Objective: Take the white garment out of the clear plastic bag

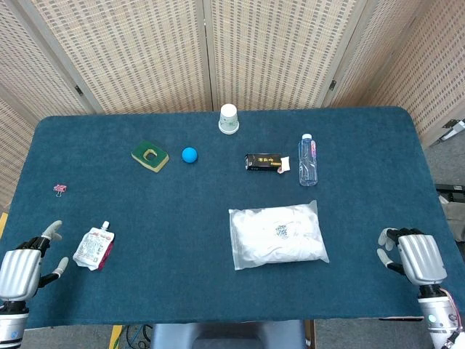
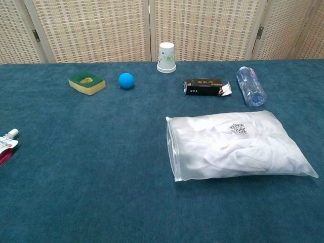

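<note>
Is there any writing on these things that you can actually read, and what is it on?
None reads clearly.
Black box: gold characters on top, too small to read.
Clear bag: a small dark print over the white garment, too blurred to read.
Pouch: printed label, too blurred to read.
Paper cup: green pattern, no legible words.
Bottle: label too small to read.

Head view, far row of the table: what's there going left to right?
Green sponge → blue ball → paper cup → black box → water bottle.
</note>
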Robot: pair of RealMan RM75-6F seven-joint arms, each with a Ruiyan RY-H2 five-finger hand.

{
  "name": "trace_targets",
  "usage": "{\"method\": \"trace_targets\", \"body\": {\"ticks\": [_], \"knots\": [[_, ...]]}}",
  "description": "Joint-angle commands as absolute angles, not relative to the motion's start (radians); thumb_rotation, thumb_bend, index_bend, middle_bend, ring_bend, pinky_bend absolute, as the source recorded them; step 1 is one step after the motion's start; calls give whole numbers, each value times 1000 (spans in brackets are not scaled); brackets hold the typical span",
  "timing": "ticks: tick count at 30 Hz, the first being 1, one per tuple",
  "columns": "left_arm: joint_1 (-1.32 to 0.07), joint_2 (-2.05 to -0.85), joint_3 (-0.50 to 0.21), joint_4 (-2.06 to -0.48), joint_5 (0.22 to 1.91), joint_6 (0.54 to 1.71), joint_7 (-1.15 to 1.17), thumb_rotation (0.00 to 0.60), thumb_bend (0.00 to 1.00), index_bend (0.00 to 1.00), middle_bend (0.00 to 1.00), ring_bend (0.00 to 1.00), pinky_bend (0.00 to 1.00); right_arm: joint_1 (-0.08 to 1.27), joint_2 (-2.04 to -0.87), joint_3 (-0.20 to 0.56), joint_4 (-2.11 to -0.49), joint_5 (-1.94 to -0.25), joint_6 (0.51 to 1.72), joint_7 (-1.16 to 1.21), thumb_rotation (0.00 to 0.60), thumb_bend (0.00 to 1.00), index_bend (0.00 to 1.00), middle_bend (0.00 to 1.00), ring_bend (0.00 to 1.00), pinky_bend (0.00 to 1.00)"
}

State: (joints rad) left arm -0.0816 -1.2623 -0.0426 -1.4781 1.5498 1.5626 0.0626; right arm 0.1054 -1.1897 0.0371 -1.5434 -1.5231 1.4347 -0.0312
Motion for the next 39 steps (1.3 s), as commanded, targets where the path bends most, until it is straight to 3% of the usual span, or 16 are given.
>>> {"method": "trace_targets", "body": {"ticks": [1, 3, 5, 8, 10, 18, 39], "knots": [[-81, -1267, -42, -1478, 1546, 1559, 64, 600, 304, 127, 364, 424, 501, 108, -1197, 35, -1535, -1528, 1433, -42, 600, 226, 574, 596, 553, 549], [-80, -1272, -41, -1476, 1541, 1554, 61, 600, 304, 127, 364, 424, 501, 110, -1201, 31, -1536, -1524, 1420, -39, 600, 132, 522, 525, 491, 548], [-79, -1271, -36, -1471, 1545, 1554, 67, 600, 305, 127, 364, 424, 501, 119, -1192, 24, -1560, -1501, 1377, -29, 600, 12, 320, 347, 321, 490], [-76, -1276, -38, -1466, 1541, 1557, 60, 600, 305, 127, 364, 424, 501, 134, -1178, 20, -1610, -1473, 1322, -31, 600, 0, 67, 132, 120, 345], [-74, -1278, -38, -1465, 1540, 1560, 51, 600, 305, 127, 364, 424, 501, 144, -1178, 20, -1640, -1457, 1296, -50, 600, 0, 4, 49, 36, 278], [-75, -1292, -34, -1442, 1541, 1552, 29, 600, 305, 135, 364, 424, 501, 200, -1240, 39, -1719, -1388, 1205, -159, 600, 0, 0, 0, 0, 161], [-71, -1300, -22, -1429, 1539, 1536, 14, 600, 305, 166, 364, 426, 501, 412, -1492, 138, -1615, -1190, 989, -282, 600, 0, 0, 0, 0, 154]]}}
